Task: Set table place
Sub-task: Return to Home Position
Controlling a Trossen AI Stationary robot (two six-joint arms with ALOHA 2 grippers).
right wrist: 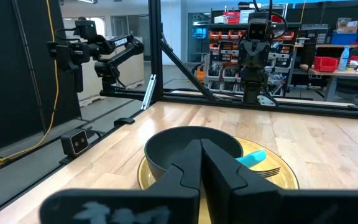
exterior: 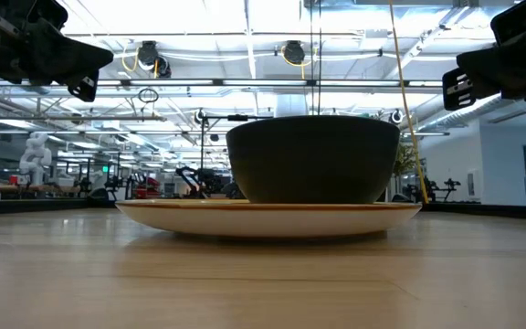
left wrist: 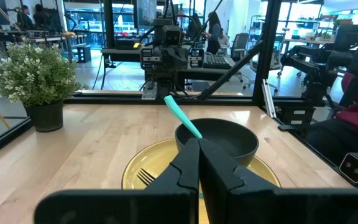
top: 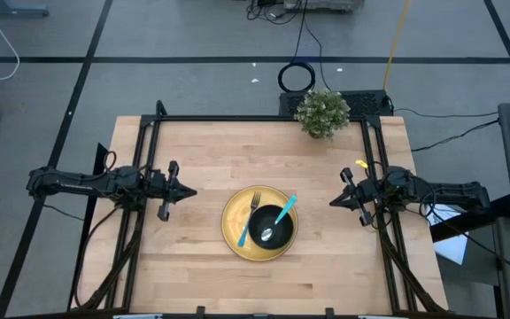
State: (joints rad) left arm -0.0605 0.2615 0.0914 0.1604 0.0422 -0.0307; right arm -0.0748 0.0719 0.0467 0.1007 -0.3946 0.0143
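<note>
Yellow plate [top: 257, 252] lower centre on desk [top: 202, 151], carrying bowl [top: 271, 229], spoon [top: 287, 209], fork [top: 250, 220]: setting looks done. Left pincer [top: 189, 190] mid-left, right pincer [top: 333, 202] mid-right, both pressed together, empty.

My left gripper [top: 189, 190] hangs over the left of the light butcher-block wooden tabletop [top: 211, 151], my right gripper [top: 334, 202] over its right, both with fingers together. Between them lies the round flat yellow plate [top: 231, 232], bearing a small black bowl [top: 267, 228] with a turquoise spoon [top: 288, 209] in it and a blue-handled fork [top: 248, 223] beside it.
</note>
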